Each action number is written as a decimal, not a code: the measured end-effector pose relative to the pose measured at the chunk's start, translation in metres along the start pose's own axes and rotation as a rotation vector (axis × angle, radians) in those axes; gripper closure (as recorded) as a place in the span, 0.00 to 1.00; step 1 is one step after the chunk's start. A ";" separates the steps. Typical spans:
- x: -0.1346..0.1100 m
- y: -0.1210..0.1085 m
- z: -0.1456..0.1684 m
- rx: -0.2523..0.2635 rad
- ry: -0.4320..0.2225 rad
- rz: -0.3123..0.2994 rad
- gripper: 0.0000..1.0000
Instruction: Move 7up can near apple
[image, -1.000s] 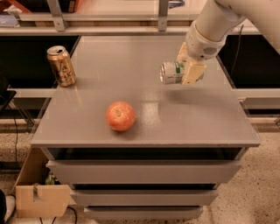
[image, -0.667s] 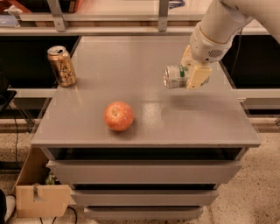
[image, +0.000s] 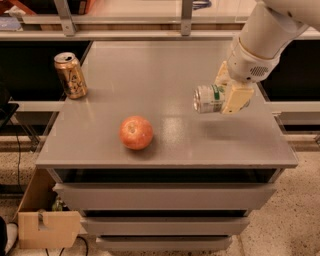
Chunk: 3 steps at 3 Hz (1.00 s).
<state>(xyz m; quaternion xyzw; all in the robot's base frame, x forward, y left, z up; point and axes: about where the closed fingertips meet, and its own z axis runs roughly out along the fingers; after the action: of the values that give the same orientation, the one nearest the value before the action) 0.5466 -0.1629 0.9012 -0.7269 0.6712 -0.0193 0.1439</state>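
Observation:
The 7up can, silver-white with green lettering, is held on its side in my gripper, which is shut on it, above the right part of the grey table top. Its silver end faces left. The apple, red-orange with a yellowish patch, sits on the table near the front edge, left of the can and a little lower in the picture. My white arm comes down from the upper right.
A gold-brown can stands upright at the table's left edge. Drawers lie under the table top. A cardboard box sits on the floor at the lower left. A shelf rail runs behind the table.
My gripper has moved with the 7up can a little to the right and toward the table's front. The apple and gold-brown can have not moved.

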 end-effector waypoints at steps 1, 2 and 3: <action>-0.004 0.021 0.000 -0.021 -0.009 0.007 1.00; -0.010 0.041 0.009 -0.055 -0.029 0.011 1.00; -0.019 0.053 0.018 -0.083 -0.050 0.006 1.00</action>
<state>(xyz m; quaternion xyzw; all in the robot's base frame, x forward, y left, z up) 0.4973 -0.1437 0.8746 -0.7303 0.6700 0.0269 0.1304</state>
